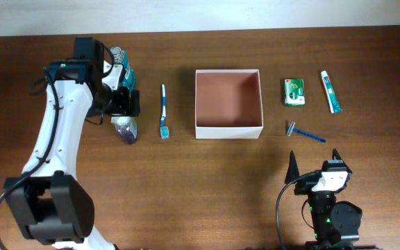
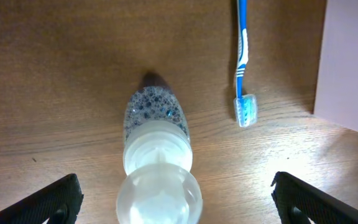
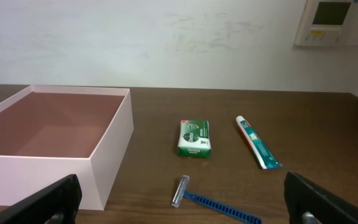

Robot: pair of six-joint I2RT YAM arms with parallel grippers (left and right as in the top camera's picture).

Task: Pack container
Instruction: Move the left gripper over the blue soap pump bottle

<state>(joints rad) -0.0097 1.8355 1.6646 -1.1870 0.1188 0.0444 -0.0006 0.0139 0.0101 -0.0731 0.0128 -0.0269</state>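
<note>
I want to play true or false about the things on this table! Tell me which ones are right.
The container is empty. True.
The razor lies inside the container. False: it lies on the table beside it.
The toothbrush lies between the bottle and the container. True.
The left fingers are squeezing the bottle. False: they stand wide open, clear of it.
The green box touches the toothpaste tube. False: they lie apart.

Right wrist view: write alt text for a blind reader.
A square open-topped box, white walls and pinkish-brown inside, sits left on a brown wooden table. Right of it lie a green packet, a white-and-teal tube and a blue razor.
</note>
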